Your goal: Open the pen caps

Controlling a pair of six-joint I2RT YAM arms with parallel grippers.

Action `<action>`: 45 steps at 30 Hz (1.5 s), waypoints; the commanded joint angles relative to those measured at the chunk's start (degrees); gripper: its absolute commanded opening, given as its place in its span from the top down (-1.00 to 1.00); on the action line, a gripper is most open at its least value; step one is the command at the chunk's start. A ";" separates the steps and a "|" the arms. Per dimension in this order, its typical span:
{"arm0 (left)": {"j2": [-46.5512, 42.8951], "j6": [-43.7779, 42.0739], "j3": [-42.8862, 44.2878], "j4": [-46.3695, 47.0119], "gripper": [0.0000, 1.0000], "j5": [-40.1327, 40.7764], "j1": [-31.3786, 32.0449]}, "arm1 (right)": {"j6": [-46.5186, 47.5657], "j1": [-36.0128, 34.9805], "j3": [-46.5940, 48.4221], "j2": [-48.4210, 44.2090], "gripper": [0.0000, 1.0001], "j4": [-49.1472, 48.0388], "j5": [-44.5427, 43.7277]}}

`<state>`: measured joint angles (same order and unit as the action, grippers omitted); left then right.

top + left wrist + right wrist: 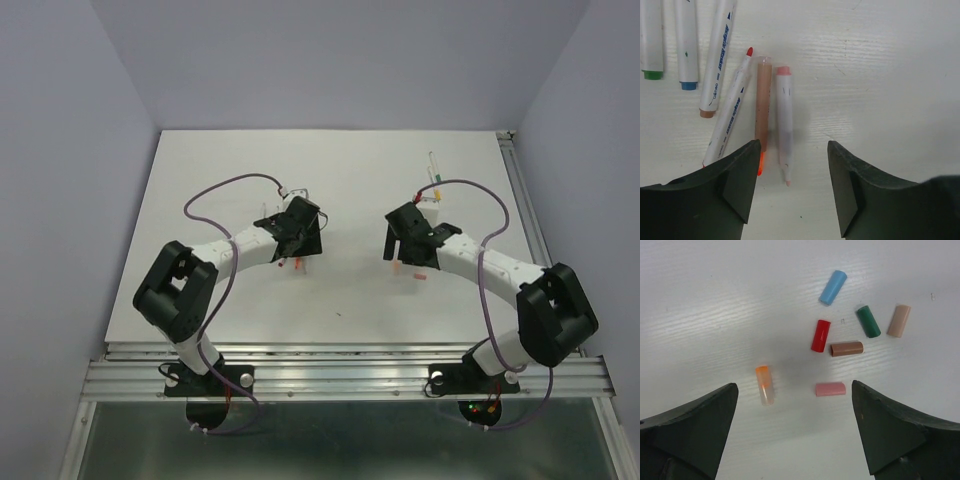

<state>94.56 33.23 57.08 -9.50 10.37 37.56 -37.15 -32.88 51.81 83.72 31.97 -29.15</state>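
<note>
The left fingers (735,175) stand parted and empty over uncapped pens (784,120), bare bench (890,75) beside. The right fingers (695,425) gape wide, empty, above seven loose caps (820,335).

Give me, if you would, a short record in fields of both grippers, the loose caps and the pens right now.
left gripper: open, empty, above the pens
right gripper: open, empty, above the caps
loose caps: seven lying on the table: blue cap, green cap, beige cap, red cap, brown cap, pink cap, orange cap
uncapped pens: red pen, orange pen, pink pen, tips bare
other pens: green-ended pen, blue-ended pen, brown-ended pen, far ends out of frame
</note>
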 commanded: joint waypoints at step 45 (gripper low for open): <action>-14.93 -2.74 -3.55 7.12 -0.98 0.79 1.99 | 19.65 27.70 40.04 41.26 -0.13 -4.71 12.97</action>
<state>82.11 31.29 54.70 -4.93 10.13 39.38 -17.98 -4.95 95.20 125.67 25.23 -14.68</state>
